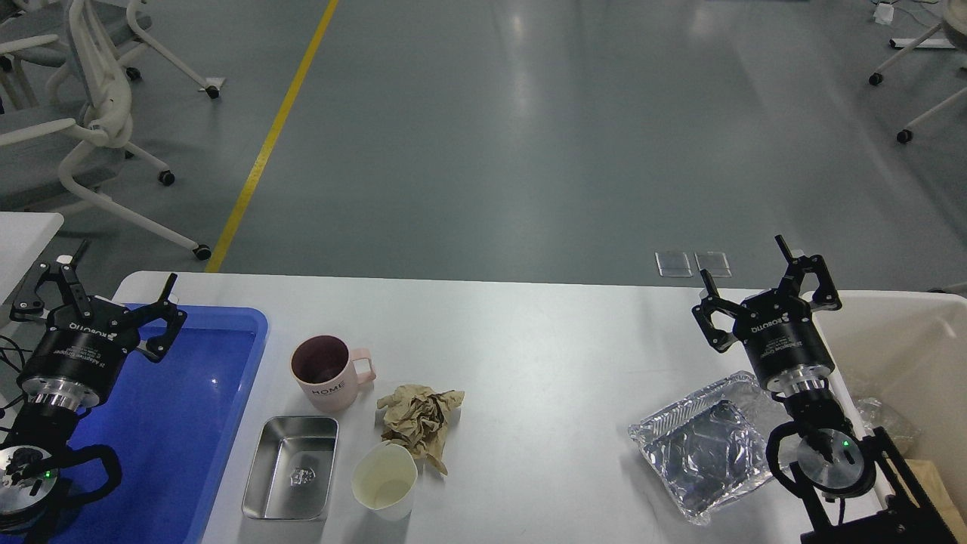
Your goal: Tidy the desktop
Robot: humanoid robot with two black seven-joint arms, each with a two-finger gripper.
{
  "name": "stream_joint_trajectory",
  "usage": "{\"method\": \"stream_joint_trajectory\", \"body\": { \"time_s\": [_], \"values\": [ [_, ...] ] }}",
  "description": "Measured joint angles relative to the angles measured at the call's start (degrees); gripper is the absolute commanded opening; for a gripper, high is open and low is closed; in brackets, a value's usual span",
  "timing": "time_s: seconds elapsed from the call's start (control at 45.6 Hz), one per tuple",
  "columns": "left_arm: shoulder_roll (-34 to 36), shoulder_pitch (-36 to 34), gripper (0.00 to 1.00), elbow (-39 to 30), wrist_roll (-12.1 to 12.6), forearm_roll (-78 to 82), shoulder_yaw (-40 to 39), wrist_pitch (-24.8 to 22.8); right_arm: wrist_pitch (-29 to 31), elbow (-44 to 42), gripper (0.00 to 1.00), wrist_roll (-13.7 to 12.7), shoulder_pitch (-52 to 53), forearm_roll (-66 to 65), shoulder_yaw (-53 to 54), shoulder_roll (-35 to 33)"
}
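The white desktop [529, 332] fills the lower part of the head view. On it stand a pink mug [330, 373] marked HOME, a crumpled brown paper [419, 423], a white paper cup [385, 480] and a small steel tray [291, 467]. A crinkled foil container [706, 446] lies at the right. My left gripper [117, 276] is open above the far left edge of the blue tray [189, 423], holding nothing. My right gripper [744, 268] is open above the desktop, just behind the foil container, also holding nothing.
A white bin [899, 355] stands at the right edge with some waste inside. A small white table corner [23, 242] sits at the far left. Office chairs [83, 128] stand on the grey floor beyond, beside a yellow line [272, 136].
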Motion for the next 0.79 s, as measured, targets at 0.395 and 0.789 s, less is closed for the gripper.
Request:
{"method": "stream_joint_trajectory", "body": {
  "time_s": [0.395,0.789],
  "values": [
    [0.0,0.1,0.97,-0.1,-0.4,0.0,-0.2,0.8,0.5,-0.3,1.00,0.5,-0.1,0.3,0.8,0.5],
    [1.8,-0.3,0.97,-0.1,1.2,0.1,0.2,4.7,0.9,-0.6,1.00,0.6,-0.5,0.2,0.4,0.2]
  ]
}}
